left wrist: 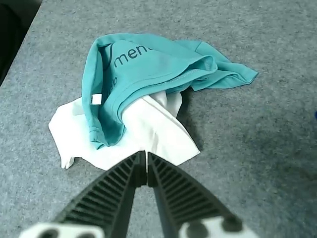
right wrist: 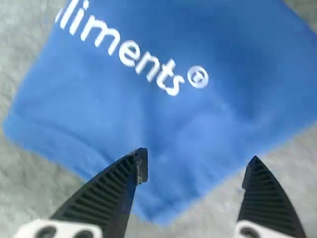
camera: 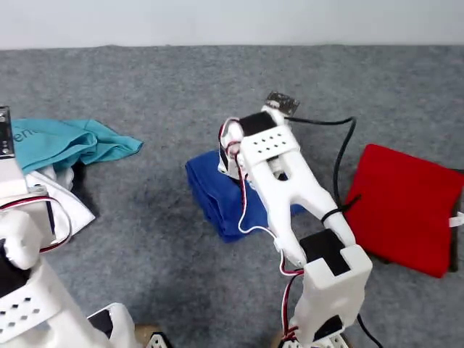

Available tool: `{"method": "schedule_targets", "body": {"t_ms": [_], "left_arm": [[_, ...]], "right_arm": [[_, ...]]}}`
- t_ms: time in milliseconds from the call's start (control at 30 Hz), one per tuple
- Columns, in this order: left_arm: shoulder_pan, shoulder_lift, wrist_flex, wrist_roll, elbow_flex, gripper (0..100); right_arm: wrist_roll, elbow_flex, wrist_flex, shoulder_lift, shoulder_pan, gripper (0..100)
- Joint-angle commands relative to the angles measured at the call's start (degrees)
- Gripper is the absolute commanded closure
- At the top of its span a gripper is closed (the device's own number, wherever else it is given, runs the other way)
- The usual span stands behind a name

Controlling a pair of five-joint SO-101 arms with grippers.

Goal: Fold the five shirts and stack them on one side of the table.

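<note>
A folded blue shirt [camera: 214, 191] lies mid-table, partly under the right arm [camera: 279, 170]. My right gripper [right wrist: 198, 166] hangs open just above the blue shirt [right wrist: 163, 94], its fingers [right wrist: 126, 171] spread over the cloth near one edge. A folded red shirt [camera: 403, 206] rests at the right side. At the left, a crumpled teal shirt [camera: 69, 143] lies on top of a white shirt [camera: 61, 199]. My left gripper [left wrist: 147, 163] is shut, empty, a little short of the white shirt [left wrist: 148, 130] and the teal shirt [left wrist: 148, 64].
The table is covered in grey carpet-like fabric [camera: 159, 94]. A black cable [camera: 341, 148] runs from the right arm past the red shirt. The left arm's white base [camera: 29, 290] fills the front left corner.
</note>
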Motion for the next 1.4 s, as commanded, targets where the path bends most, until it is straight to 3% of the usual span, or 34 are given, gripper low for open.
{"method": "schedule_targets", "body": {"t_ms": [0, 200, 567, 800, 1033, 1167, 1267, 1367], "left_arm": [[0.35, -0.18, 0.09, -0.26, -0.13, 98], [0.09, -0.7, -1.14, -4.66, 3.74, 98], [0.35, -0.35, -1.14, -4.48, 5.05, 98], [0.35, -0.44, -1.14, -4.66, 4.79, 98], [0.35, -0.26, -1.14, -4.66, 4.79, 98], [0.44, -0.26, -1.14, -4.66, 4.97, 98], [0.44, -0.26, -1.14, -4.66, 4.97, 98], [0.44, -0.26, -1.14, -4.66, 4.97, 98]], "right_arm": [[-1.05, 5.98, -11.3, -3.65, 2.42, 68.8], [-2.37, 11.96, -15.52, -4.62, 4.18, 68.8], [-2.64, 12.66, -21.93, 2.68, 6.55, 68.7], [-2.37, 12.57, -17.98, -4.35, 6.11, 68.7], [-2.2, 12.66, -7.78, -13.14, 5.85, 68.5], [-2.29, 12.84, -1.36, -16.22, 4.35, 57.5], [-2.37, 13.01, -2.07, -15.96, 4.62, 46.0], [-2.37, 13.01, -5.49, -13.67, 4.53, 44.5]]}}
